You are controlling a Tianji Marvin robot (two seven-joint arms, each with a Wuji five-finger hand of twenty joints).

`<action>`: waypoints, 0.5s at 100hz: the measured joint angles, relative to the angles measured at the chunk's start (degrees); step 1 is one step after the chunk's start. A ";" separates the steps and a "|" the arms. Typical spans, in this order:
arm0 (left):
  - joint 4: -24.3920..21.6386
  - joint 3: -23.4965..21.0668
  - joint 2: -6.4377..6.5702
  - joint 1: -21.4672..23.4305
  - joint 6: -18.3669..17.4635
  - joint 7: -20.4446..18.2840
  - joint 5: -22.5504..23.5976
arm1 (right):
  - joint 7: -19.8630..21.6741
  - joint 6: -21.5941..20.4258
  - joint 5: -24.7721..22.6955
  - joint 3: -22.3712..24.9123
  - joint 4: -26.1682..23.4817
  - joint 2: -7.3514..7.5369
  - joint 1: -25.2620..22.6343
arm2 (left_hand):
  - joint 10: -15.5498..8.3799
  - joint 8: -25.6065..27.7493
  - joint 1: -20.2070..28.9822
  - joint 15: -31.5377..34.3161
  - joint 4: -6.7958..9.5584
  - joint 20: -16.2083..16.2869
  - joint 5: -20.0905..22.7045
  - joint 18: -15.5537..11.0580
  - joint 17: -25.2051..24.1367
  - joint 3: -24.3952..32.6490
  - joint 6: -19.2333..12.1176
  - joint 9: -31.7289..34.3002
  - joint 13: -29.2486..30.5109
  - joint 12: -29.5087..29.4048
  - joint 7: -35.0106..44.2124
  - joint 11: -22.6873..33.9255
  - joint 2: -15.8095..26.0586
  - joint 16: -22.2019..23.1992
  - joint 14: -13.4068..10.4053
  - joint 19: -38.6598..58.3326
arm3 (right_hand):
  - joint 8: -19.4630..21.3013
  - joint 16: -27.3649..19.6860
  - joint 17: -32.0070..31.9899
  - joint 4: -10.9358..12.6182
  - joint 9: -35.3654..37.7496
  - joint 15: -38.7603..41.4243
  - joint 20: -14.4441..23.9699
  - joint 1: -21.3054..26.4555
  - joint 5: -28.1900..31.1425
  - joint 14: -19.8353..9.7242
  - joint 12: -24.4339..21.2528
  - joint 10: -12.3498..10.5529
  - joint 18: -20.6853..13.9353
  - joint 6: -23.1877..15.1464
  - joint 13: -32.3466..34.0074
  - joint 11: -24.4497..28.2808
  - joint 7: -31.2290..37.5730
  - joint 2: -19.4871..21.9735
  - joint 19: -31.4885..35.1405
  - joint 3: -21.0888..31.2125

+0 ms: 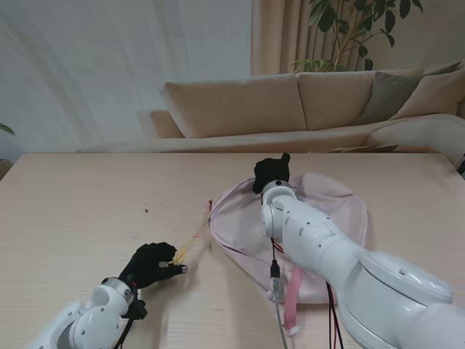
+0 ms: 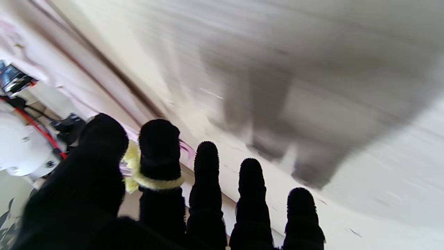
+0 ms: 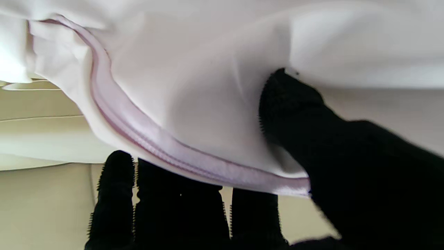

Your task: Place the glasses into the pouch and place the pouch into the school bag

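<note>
The pink school bag [image 1: 320,211] lies flat on the table [image 1: 87,203], right of centre. My right hand [image 1: 272,173] is at its far edge, shut on the bag's piped rim [image 3: 194,166], thumb on one side and fingers on the other. My left hand [image 1: 150,265] is near me on the left, thumb and forefinger apart, the forefinger through a loop of thin yellow cord [image 1: 190,240] that runs up to the bag's left corner. In the left wrist view the cord's yellow fuzzy end [image 2: 131,163] sits between those fingers. Neither glasses nor pouch shows in any view.
A pink strap [image 1: 292,302] trails from the bag's near side beside my right arm, and black and red cables hang from the arm. A beige sofa [image 1: 305,102] and a plant stand beyond the table's far edge. Bare wood lies left of the bag.
</note>
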 measured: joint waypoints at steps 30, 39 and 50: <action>-0.54 3.46 -1.23 -2.73 -0.34 -0.40 -5.95 | 5.09 7.65 0.32 1.22 -3.69 0.89 -0.70 | -0.10 0.01 0.02 0.00 0.00 0.00 0.07 0.03 0.23 -0.56 0.02 0.00 0.11 0.00 0.16 -0.02 0.06 0.00 0.00 0.00 | 2.34 1.60 -0.53 0.27 -3.93 -2.91 0.36 -0.11 -6.28 -1.70 -0.01 -1.48 -0.92 -1.66 -0.84 -0.65 -2.27 8.71 0.47 -0.92; 0.47 3.64 -1.51 -4.23 -0.08 -0.54 -7.22 | 12.31 8.12 -3.14 1.71 -13.15 5.55 -2.01 | -0.09 0.01 0.02 0.00 0.00 0.00 0.08 0.03 0.23 -0.56 0.04 0.00 0.11 0.00 0.71 -0.04 0.06 0.00 0.00 0.00 | 1.57 2.21 -6.32 6.65 -21.75 -9.65 -0.50 -4.99 -21.90 -5.24 -1.29 -3.89 -2.73 -1.78 -12.66 -3.39 -13.62 16.60 -1.73 -6.18; 1.78 3.96 -1.79 -5.54 0.64 0.03 -8.18 | 13.80 6.28 -4.91 2.71 -18.85 9.03 -3.01 | -0.08 0.01 0.08 0.00 0.00 0.00 0.09 0.04 0.23 -0.56 0.05 0.00 0.11 0.00 0.77 -0.06 0.06 0.00 0.00 0.00 | -1.52 2.05 -8.31 11.07 -39.20 -15.49 -2.50 -6.80 -38.74 -8.64 -6.85 -6.55 -3.42 0.62 -23.38 -5.63 -17.06 19.73 -9.70 -8.76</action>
